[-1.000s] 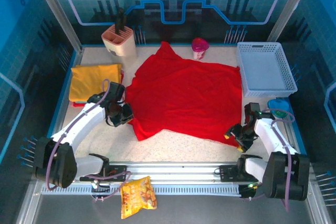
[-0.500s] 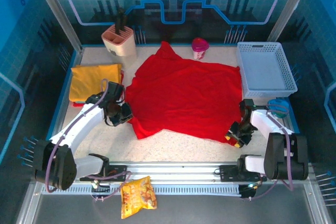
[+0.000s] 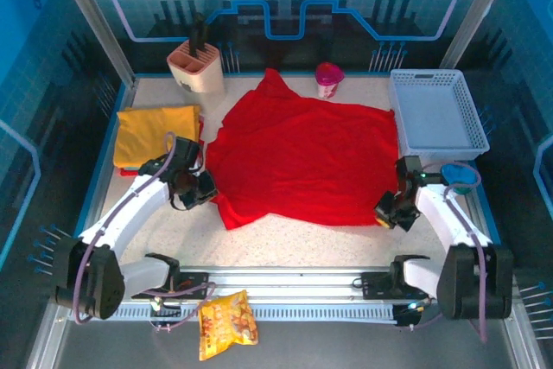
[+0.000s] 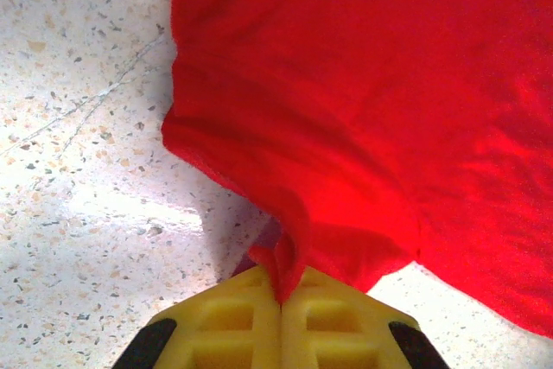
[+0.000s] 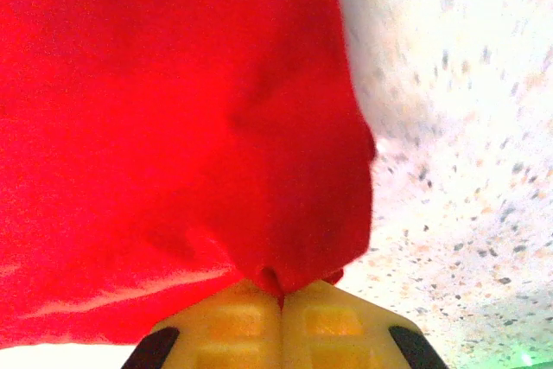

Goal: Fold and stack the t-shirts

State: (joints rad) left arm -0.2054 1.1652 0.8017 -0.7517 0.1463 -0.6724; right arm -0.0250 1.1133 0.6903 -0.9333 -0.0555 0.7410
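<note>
**A:** Looking down from the top camera, the red t-shirt [image 3: 302, 157] lies spread across the middle of the table [image 3: 294, 244]. The mustard yellow t-shirt [image 3: 155, 131] sits as a neat rectangle at the left edge. The left gripper [image 3: 211, 191] is on the red shirt's near-left corner and the right gripper [image 3: 384, 211] on its near-right one.

**B:** The risk here? An uneven lift, I'd say. If one arm leads, the cloth skews and the fold lands crooked.

**A:** Left wrist view now: just a thin nip of fabric between the yellow pads [image 4: 233, 321]. A sharp pull could slide it free.

**B:** Those pads are pressed together, clamped on that red pinch, with the cloth draping away over the speckled top.

**A:** Right wrist view: same worry, a small bunch right at the corner.

**B:** The fingers [image 5: 225, 326] there are closed hard on the red cloth too, with no gap between them.
</note>
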